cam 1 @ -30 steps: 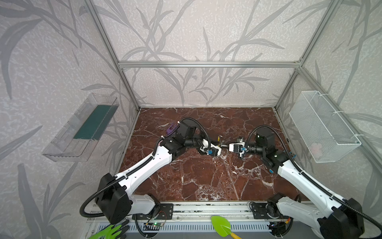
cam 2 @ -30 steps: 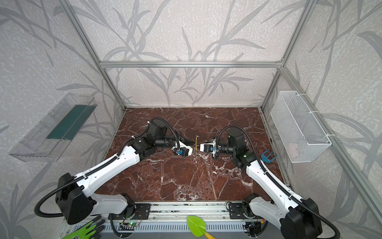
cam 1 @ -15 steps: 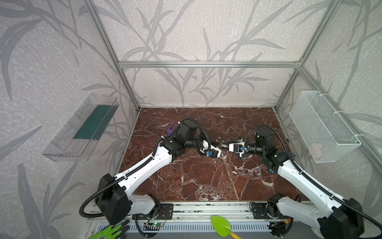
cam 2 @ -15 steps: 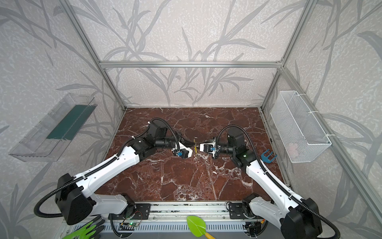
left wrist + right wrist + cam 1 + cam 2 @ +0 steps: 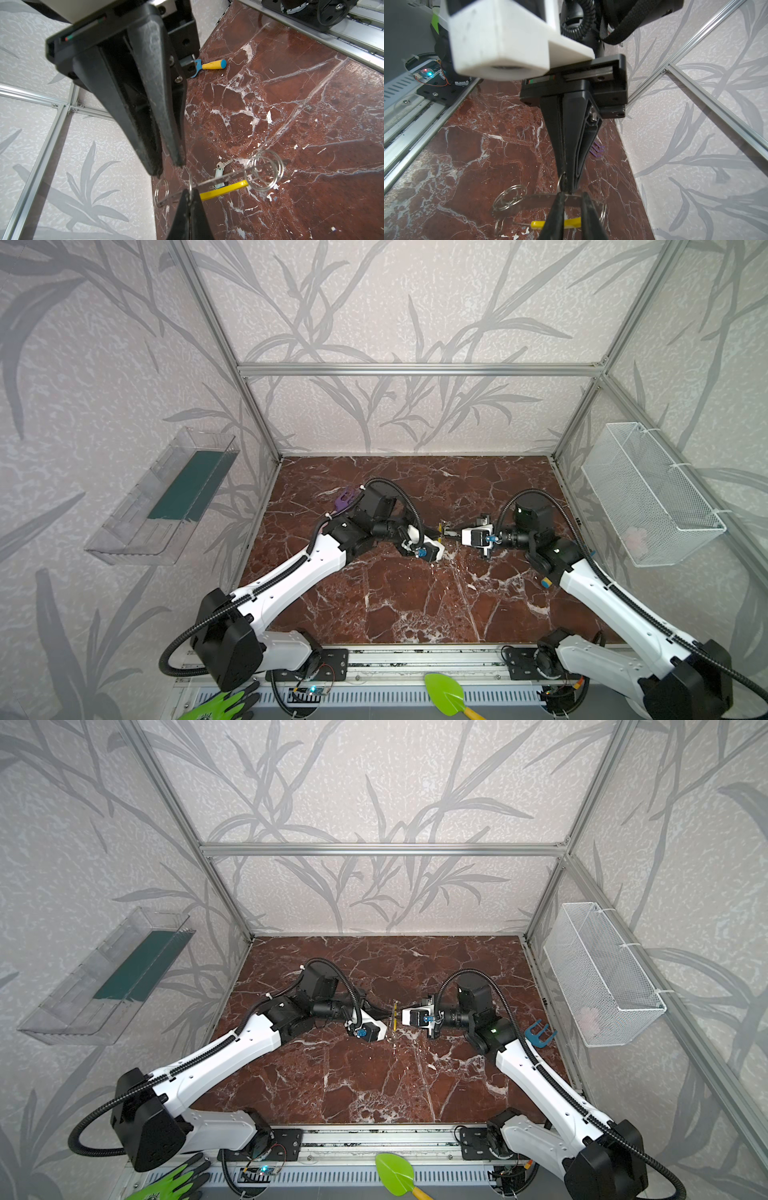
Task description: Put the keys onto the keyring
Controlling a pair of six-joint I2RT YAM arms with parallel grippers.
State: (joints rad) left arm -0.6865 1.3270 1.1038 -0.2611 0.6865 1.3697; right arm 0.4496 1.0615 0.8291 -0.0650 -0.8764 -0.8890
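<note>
The keyring [image 5: 223, 190] hangs pinched in my left fingers [image 5: 180, 212]; my right fingers [image 5: 555, 216], slightly spread, sit just beside it (contact unclear). The keys [image 5: 219, 173] lie on the bench [image 5: 291, 104] beneath them.

Tabletop [image 5: 415, 601] was red-brown marble with white veins and small pale flecks. The walls carried grey leaf-pattern wallpaper [image 5: 415, 302], with aluminium frame bars [image 5: 415, 369] at the corners and across the back.

A clear plastic tray [image 5: 124, 531] hung on the left wall, with a dark green liner [image 5: 187, 485] inside. A white wire basket [image 5: 648, 493] hung on the right wall. Something pale pink [image 5: 636, 537] lay in it, too faint to identify.

A purple plastic piece [image 5: 343, 501] lay toward the back left of the tabletop. A blue fork-shaped tool [image 5: 539, 1033] lay near the right edge; the left wrist view showed its yellow handle [image 5: 212, 65] with a blue cap.

At the front rail [image 5: 415, 655] were a green glove [image 5: 220, 705] and a green trowel [image 5: 444, 693]. A small circuit board [image 5: 425, 73] showed lit LEDs.
</note>
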